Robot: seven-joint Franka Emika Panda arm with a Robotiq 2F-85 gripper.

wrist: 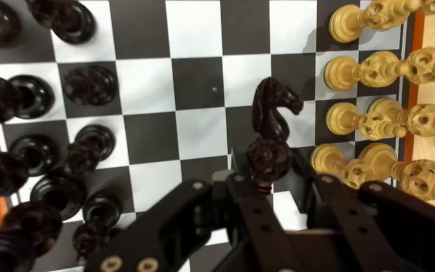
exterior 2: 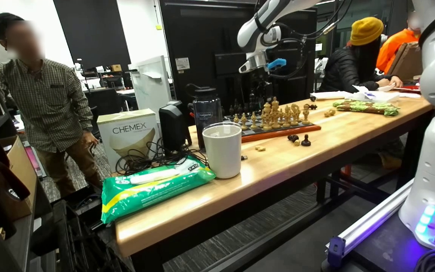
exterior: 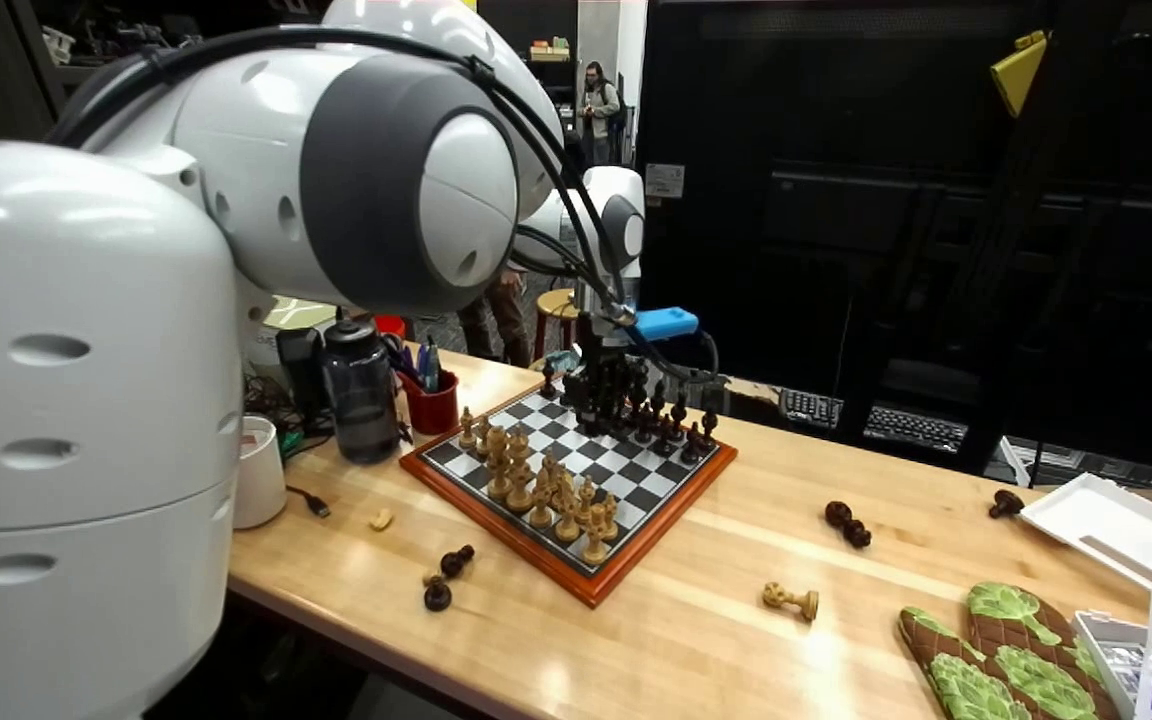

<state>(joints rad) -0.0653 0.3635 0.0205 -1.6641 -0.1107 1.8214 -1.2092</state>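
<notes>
1. Nearest: gripper (wrist: 268, 163) narrow, holding a dark knight (wrist: 272, 113) by its ball-shaped middle; knight tilted, head pointing away from the gripper.
2. Beneath: board (wrist: 198, 85). Whether the knight touches a square, cannot tell.
3. Progress, as judged: grip made, knight not yet let go. How much remains does not show.
4. Either side: dark pieces (wrist: 38, 149) upright along one edge, light pieces (wrist: 376, 126) upright along the opposite edge; both look largely set up.
5. Just beside the board's corner: red cup (exterior: 432, 405), then bottle (exterior: 361, 390).
6. Farther along the table (exterior: 696, 630): a light piece (exterior: 791, 600) and a dark piece (exterior: 844, 520), both lying down.
</notes>
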